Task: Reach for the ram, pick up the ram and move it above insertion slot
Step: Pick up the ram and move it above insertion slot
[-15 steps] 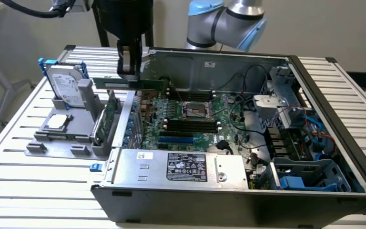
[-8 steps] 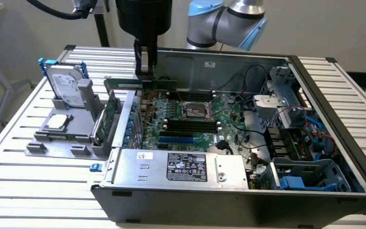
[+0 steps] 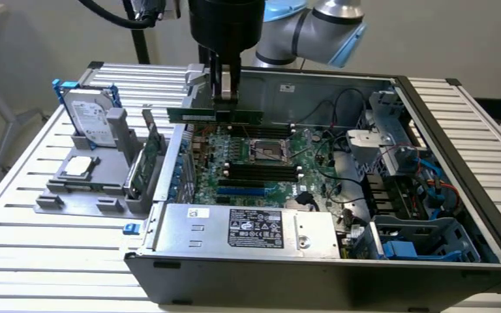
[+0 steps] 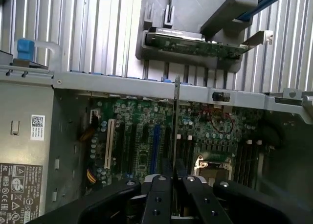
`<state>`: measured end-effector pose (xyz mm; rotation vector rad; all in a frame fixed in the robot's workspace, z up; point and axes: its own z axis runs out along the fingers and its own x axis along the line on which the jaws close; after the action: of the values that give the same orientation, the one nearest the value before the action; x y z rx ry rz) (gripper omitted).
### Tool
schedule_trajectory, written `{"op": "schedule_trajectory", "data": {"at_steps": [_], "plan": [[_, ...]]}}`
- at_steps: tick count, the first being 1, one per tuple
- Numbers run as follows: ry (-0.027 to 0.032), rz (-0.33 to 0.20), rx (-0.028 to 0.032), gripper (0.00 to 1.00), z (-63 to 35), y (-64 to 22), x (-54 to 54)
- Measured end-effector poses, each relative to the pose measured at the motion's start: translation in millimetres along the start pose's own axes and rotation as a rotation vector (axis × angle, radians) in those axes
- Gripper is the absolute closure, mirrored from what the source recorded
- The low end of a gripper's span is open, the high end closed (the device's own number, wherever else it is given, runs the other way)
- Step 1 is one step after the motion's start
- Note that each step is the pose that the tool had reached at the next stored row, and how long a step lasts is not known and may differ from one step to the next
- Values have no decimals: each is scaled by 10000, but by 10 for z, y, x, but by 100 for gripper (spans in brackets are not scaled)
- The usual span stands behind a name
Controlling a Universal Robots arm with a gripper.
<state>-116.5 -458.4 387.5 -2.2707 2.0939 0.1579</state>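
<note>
The open computer case [image 3: 459, 195] lies on its side on the slatted metal table [image 3: 24, 228], so its motherboard [image 3: 250, 163] faces up toward the arm and can be reached from straight overhead. Directly beneath the gripper [image 3: 224, 98] lies that board, with its dark memory slots [image 3: 259, 171] and the processor socket [image 3: 266, 150] just below the tool's line.

Off to the side of the gripper, outside the case wall, a grey parts holder [image 3: 85, 189] keeps a hard drive [image 3: 89, 117] and an expansion card [image 3: 152, 156] standing on edge, likely so each can be grasped from above.

The gripper's two fingers are closed on the ram [image 3: 216, 116], pinching it near the middle of its upper edge. The stick hangs level and edge-down under the tool, clear of the board. In the wrist view it shows edge-on as a thin line [image 4: 175, 121] running out from between the black fingers [image 4: 159, 194], with the slots [image 4: 188, 148] behind it. That centred, upright hold looks meant to keep the contact edge facing the slots.
</note>
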Motion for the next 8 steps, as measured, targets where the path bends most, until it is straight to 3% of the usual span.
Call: {"op": "schedule_trajectory", "data": {"at_steps": [8], "plan": [[2,-44,-5,86,1,-274,9]]}}
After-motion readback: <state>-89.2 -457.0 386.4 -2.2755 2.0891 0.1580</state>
